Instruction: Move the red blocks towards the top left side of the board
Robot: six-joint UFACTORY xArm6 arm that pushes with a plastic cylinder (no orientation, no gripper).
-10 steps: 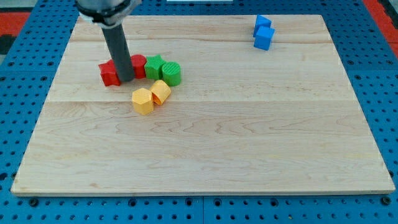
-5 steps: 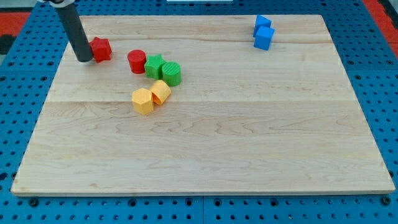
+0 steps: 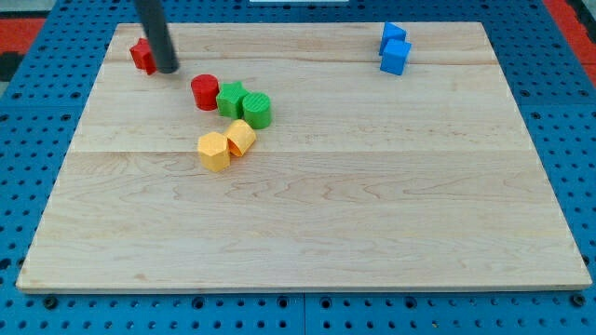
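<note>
- Camera view shows my tip [image 3: 168,69] on the bench [image 3: 372,233] near the view's top left, just to the right of a red block [image 3: 142,56] of irregular shape, touching it or nearly so; the rod hides part of that block.
- There is no pincer on this arm, only the rod, so nothing can be said of it being apart or together.
- That red block sits close to the top-left corner of the bench, so its share of the task looks about done.
- The red cylinder [image 3: 205,91] stands further toward the middle, down and to the right of my tip, well short of the corner. I judge it to be the step in hand.
- The next move calls for bringing my tip round to the cylinder's lower-right side, then pushing up and left.
- In the way: the green star-shaped block [image 3: 231,98] touches the cylinder on its right, with a green cylinder [image 3: 257,109] just beyond, so the approach there is tight.
- Two yellow blocks [image 3: 226,145] lie just below the greens and could be nudged by a wide swing.
- Two blue blocks [image 3: 394,48] sit at the view's top right, well apart from all this.
</note>
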